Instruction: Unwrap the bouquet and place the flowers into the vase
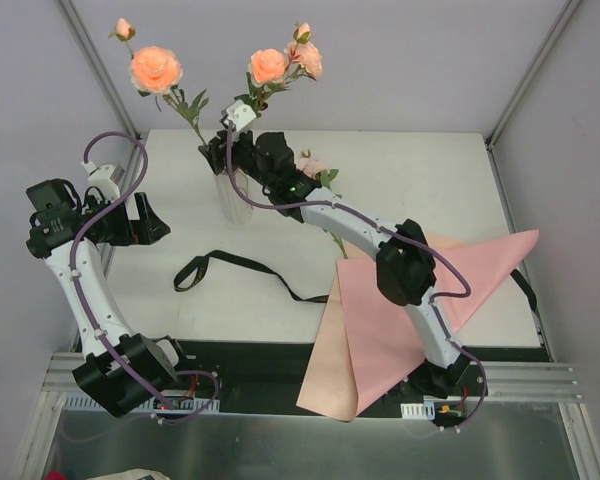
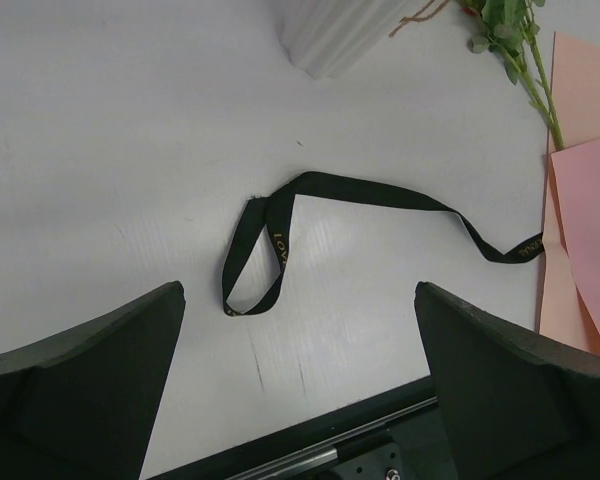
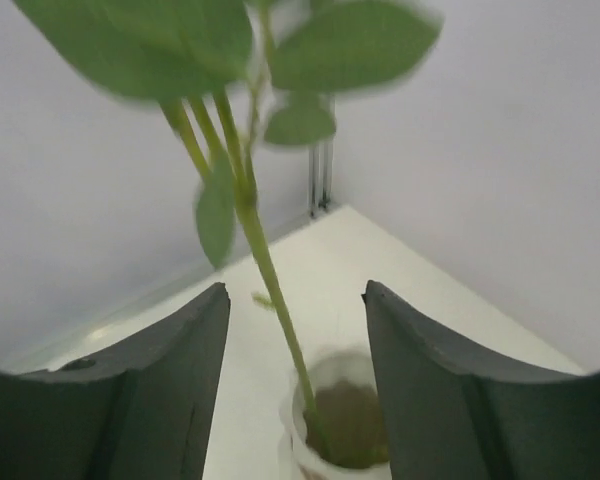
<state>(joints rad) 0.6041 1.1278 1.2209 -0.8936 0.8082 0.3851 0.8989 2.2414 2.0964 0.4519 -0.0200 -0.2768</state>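
The flowers (image 1: 268, 66) stood in the vase (image 1: 230, 200) at the back of the counter (image 1: 430, 190). The right tool (image 3: 295, 300) was over the vase with its two sides apart and a green stem between them. The left tool (image 2: 298, 290) was wide apart, holding nothing, above the black ribbon (image 2: 280, 235). The pink paper (image 1: 380, 330) lay on the right.

The right gripper (image 3: 295, 300) has its two dark fingers (image 3: 160, 390) apart. Between them a green flower stem (image 3: 268, 275) goes down into the round mouth of the vase (image 3: 298, 445). The stem touches neither finger. Blurry green leaves (image 3: 140, 40) fill the top. The white table (image 3: 320, 250) meets grey walls (image 3: 500, 150) at the far side.
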